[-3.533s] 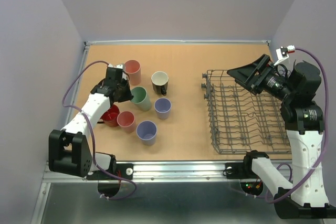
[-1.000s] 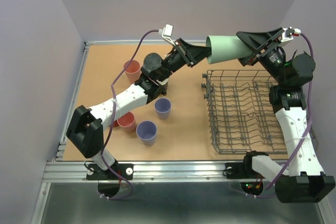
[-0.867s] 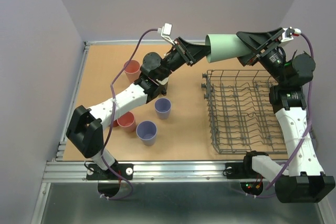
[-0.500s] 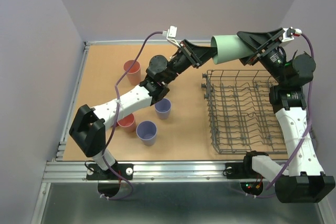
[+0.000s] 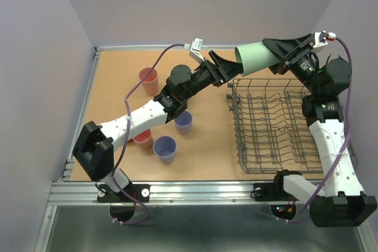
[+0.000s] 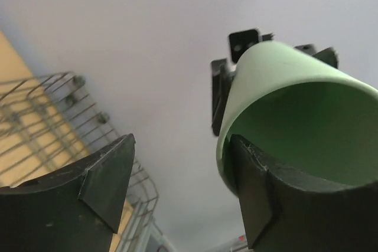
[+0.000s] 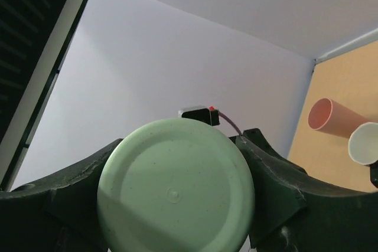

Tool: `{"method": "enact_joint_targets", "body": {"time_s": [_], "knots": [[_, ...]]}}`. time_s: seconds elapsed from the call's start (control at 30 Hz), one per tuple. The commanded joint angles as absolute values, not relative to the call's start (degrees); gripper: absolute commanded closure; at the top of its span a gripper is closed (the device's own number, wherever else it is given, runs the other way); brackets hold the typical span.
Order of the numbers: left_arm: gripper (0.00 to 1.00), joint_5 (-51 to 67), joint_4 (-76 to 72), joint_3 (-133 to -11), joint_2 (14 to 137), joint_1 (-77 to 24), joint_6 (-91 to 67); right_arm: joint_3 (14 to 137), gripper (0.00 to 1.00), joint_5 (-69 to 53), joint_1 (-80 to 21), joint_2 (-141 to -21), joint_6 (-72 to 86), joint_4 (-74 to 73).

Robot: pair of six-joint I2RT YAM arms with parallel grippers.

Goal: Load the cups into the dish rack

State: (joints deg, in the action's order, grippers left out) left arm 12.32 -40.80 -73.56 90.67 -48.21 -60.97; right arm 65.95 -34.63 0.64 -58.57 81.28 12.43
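Observation:
A sage-green cup [image 5: 254, 57] hangs on its side above the far left corner of the dish rack [image 5: 277, 128]. My right gripper [image 5: 270, 49] is shut on its base end; in the right wrist view the round base [image 7: 177, 193] fills the space between the fingers [image 7: 273, 188]. My left gripper [image 5: 223, 66] stands open at the cup's mouth, one finger [image 6: 255, 196] at the rim of the green cup [image 6: 295, 116]. Two pink cups [image 5: 149, 81] [image 5: 142, 138] and two lavender cups [image 5: 183, 121] [image 5: 165, 149] stand on the table.
The wire rack [image 6: 47, 116] holds no cups in the top view. My left arm [image 5: 147, 113] stretches across the cups on the table and hides some of that area. A cream-lined cup [image 7: 363, 143] shows beside a pink cup [image 7: 328, 116] in the right wrist view.
My right gripper has shut on the green cup's base. My left gripper has opened, let go of the cup and stayed at its mouth.

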Motion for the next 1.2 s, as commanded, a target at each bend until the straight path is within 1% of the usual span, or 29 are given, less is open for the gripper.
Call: {"method": "enact_joint_targets", "body": {"time_s": [0.0,0.1,0.17,0.2,0.27,0.37,0.5,0.53,0.6,0.7,0.9,0.97,1.03,1.07,1.17], "knots": [[0.08,10.1,-33.0,-64.0,78.9,-46.4,-58.4,71.8,1.00,-33.0,0.1,-59.9,73.9,7.6],[0.05,8.0,-28.9,-58.6,70.8,-44.7,-57.6,73.5,1.00,-31.5,0.1,-61.6,69.5,4.1],[0.04,5.9,-22.9,-55.0,66.8,-42.8,-56.0,74.9,1.00,-29.1,0.1,-62.6,66.9,1.2],[0.04,4.4,-20.6,-54.1,63.2,-42.3,-55.3,75.8,1.00,-26.5,0.2,-63.6,63.5,-2.9],[0.03,3.4,-15.0,-52.3,59.9,-41.1,-53.0,79.2,1.00,-22.6,0.4,-64.8,59.3,-7.1],[0.03,1.6,-7.1,-52.8,54.0,-39.7,-49.0,83.9,1.00,-13.5,0.5,-67.4,51.5,-15.0],[0.03,-2.2,3.8,-56.2,52.0,-39.0,-43.2,88.9,1.00,-1.6,0.5,-70.5,42.3,-22.4],[0.03,-3.7,7.9,-58.0,52.1,-38.9,-42.0,90.8,1.00,3.5,0.5,-71.4,38.2,-25.3],[0.03,-5.9,13.3,-59.9,52.1,-38.8,-39.3,91.3,0.99,9.0,0.5,-72.1,33.0,-29.3],[0.03,-6.6,16.0,-60.3,51.6,-38.8,-37.1,89.7,1.00,11.8,0.5,-71.6,29.7,-32.2],[0.03,-5.8,19.1,-58.6,48.9,-38.7,-34.7,76.8,1.00,12.0,0.4,-69.0,29.6,-33.1],[0.03,-4.7,20.5,-58.6,48.4,-38.7,-33.5,73.5,0.99,11.2,-1.4,-69.1,30.4,-32.5],[0.03,-4.4,21.3,-58.6,47.6,-38.7,-32.7,72.0,1.00,13.3,-3.9,-69.5,31.3,-32.0],[0.03,-4.5,22.1,-58.6,47.0,-38.7,-32.0,70.9,1.00,16.7,-6.5,-70.5,31.4,-31.7],[0.03,-5.4,24.2,-59.2,46.6,-38.7,-31.3,68.0,1.00,20.6,-7.7,-72.5,31.7,-30.7]]}}
